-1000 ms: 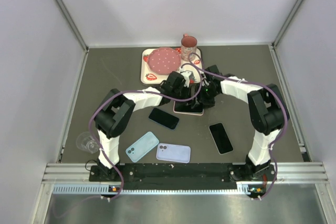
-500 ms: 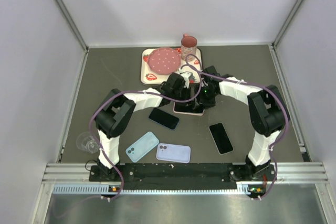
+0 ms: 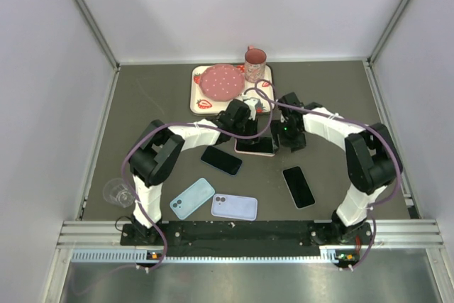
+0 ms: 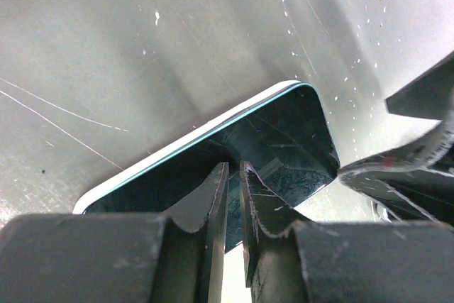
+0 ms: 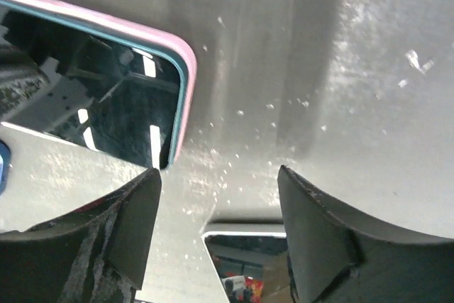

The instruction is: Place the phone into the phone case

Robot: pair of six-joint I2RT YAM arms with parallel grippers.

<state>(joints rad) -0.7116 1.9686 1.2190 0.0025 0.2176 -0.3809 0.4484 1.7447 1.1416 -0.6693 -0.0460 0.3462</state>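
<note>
Phone (image 5: pixel 92 97) lies screen-up inside pink phone case (image 5: pixel 187 83).

Soft, even overhead light keeps the top view crisp, while both wrist views catch pale glare off the scratched table (image 4: pixel 106 47) and blur their near fingers (image 5: pixel 319 232).

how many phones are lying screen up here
3. The phone in the pink case at centre, a black phone just left of it, a second black phone to its near right. The blue case and lavender case lie back up; contents unclear.
</note>
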